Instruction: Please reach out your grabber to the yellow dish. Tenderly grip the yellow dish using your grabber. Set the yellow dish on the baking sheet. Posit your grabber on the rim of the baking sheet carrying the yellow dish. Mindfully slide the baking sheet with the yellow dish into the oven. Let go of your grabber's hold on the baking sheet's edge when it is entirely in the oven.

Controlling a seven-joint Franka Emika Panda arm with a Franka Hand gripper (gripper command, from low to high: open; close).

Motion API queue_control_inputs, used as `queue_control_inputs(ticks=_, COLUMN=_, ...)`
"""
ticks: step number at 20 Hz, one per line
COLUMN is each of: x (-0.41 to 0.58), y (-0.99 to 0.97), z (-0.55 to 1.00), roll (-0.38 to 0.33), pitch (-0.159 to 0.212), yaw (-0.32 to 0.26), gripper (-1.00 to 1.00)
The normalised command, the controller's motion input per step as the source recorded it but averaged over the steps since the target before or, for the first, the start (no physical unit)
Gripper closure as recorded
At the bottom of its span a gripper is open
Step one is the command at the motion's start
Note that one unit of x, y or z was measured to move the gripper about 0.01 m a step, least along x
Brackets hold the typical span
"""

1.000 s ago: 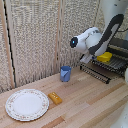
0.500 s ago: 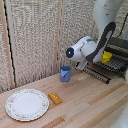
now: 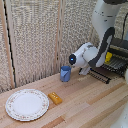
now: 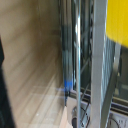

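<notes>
Exterior view: a wooden bench (image 3: 95,100) in front of a woven screen. 1 white robot arm bends down from the upper corner on the exterior view's right, its hand (image 3: 86,71) low over the near edge of the baking sheet (image 3: 107,70), a dark wire rack that sticks out of the oven (image 3: 120,50) at that edge of the picture. A small patch of bright yellow, the yellow dish (image 3: 108,56), shows just past the arm, on or above the rack; most of it is hidden. Well apart, toward the exterior view's left, stand a blue cup (image 3: 65,73), an orange-yellow block (image 3: 55,98) and a large patterned white plate (image 3: 27,104); none of them is touched.

Wrist view: blurred and very close. Metal bars of the baking sheet run along the picture, the yellow dish (image 4: 118,22) fills 1 corner, and a patch of blue shows on the rack's edge bar. The fingers are apart, not clamped on that bar.

As a judgement: the dish already seems placed on the sheet, so the first 3 steps look done. The hand appears to be at the rim-gripping step. Pushing the sheet fully into the oven and letting go remain.
</notes>
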Motion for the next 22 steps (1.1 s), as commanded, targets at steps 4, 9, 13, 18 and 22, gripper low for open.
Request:
queue_control_inputs(ticks=4, x=-0.059, y=-0.36, z=0.2, roll=0.006, pitch=0.12, yaw=-0.056, gripper=-1.0)
queue_control_inputs(ticks=9, x=0.0, y=-0.25, z=0.32, roll=0.02, pitch=0.187, yaw=-0.034, gripper=-1.0)
queue_control_inputs(ticks=13, x=0.019, y=-0.26, z=0.31, roll=0.01, pitch=0.198, yaw=-0.012, gripper=-1.0)
queue_control_inputs(ticks=18, x=0.074, y=-0.15, z=0.12, roll=-0.002, pitch=0.109, yaw=-0.002, gripper=1.0)
queue_control_inputs(ticks=22, x=0.0, y=-0.15, z=0.0, roll=0.0, pitch=-0.021, yaw=-0.003, gripper=1.0)
